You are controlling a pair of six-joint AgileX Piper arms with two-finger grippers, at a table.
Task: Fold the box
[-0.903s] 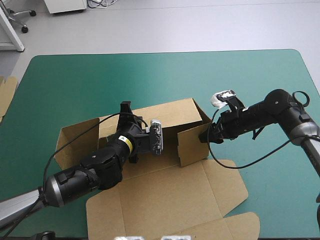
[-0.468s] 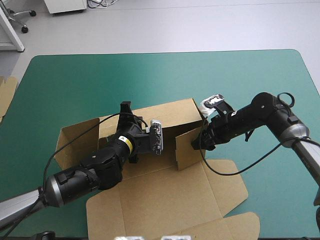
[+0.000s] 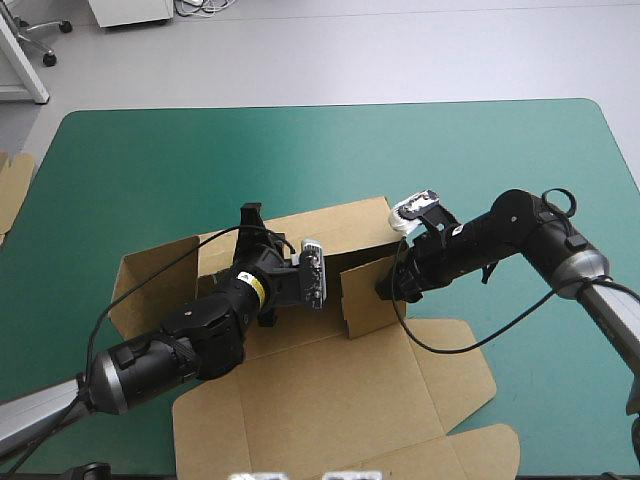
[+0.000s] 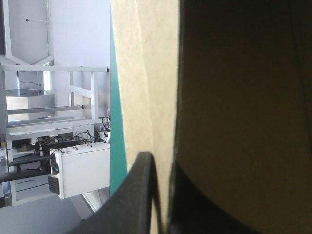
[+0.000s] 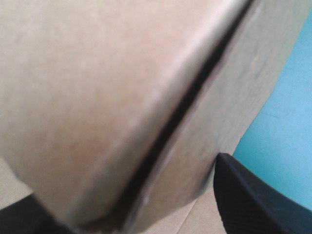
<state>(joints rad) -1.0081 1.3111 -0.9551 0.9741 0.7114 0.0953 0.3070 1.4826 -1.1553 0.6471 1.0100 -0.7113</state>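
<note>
The brown box (image 3: 330, 390) lies mid-table, its lid panel flat toward the near edge. Its back wall (image 3: 335, 230) stands upright and a left side flap (image 3: 150, 280) is raised. My left gripper (image 3: 252, 222) is shut on the back wall's top edge; in the left wrist view the board (image 4: 141, 87) runs between the two fingers of the gripper (image 4: 163, 195). My right gripper (image 3: 388, 288) presses against the outside of the right side flap (image 3: 365, 295), which stands turned inward. In the right wrist view that flap (image 5: 97, 87) fills the space ahead of the open gripper (image 5: 126, 185).
More brown board (image 3: 12, 185) shows at the table's left edge. The teal-green cover (image 3: 480, 160) lies bare behind the box and to its right. The lid's tabs (image 3: 470, 370) reach toward the near right of the table.
My right gripper has moved left, swinging the right side flap inward toward the back wall. The left arm and the back wall have stayed where they were.
</note>
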